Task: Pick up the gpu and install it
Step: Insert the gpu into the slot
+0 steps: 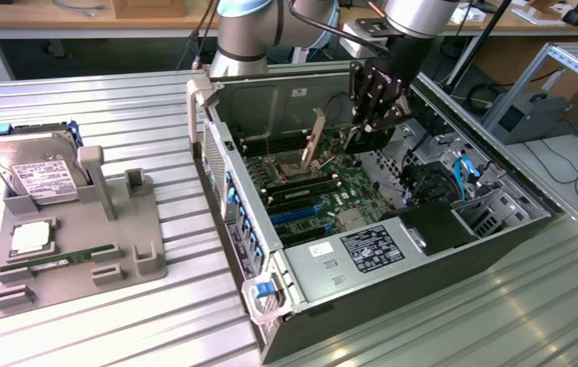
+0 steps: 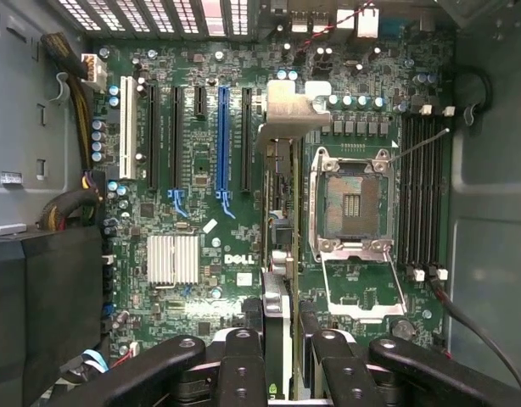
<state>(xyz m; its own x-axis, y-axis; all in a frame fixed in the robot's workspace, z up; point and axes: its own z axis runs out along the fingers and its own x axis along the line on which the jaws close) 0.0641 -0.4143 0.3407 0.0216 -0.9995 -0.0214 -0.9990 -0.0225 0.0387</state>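
One hand [image 2: 282, 339] reaches into an open case [image 1: 268, 95], closed partway with its black fingers [image 2: 242, 356] clamped on the gpu [image 2: 279, 203]. The card is edge-on over the motherboard [image 2: 243, 254], between the slots and the CPU socket [image 2: 352, 199]. I can't tell whether it sits in a slot. Beside it are a blue slot [image 2: 223, 140], black slots and a white slot [image 2: 126, 127]. Cables and a black box crowd one side of the case. A finned silver heatsink [image 2: 173, 259] is near the fingers.

On the exterior view's left, a grey holder [image 1: 115, 260] on the ribbed metal tabletop [image 1: 422, 329] carries a hard drive [image 1: 39, 172] standing upright and a green RAM stick [image 1: 60, 260] standing on its long edge. The card is thin and dark with a pale metal bracket (tilted in the exterior view). The socket lid is open.
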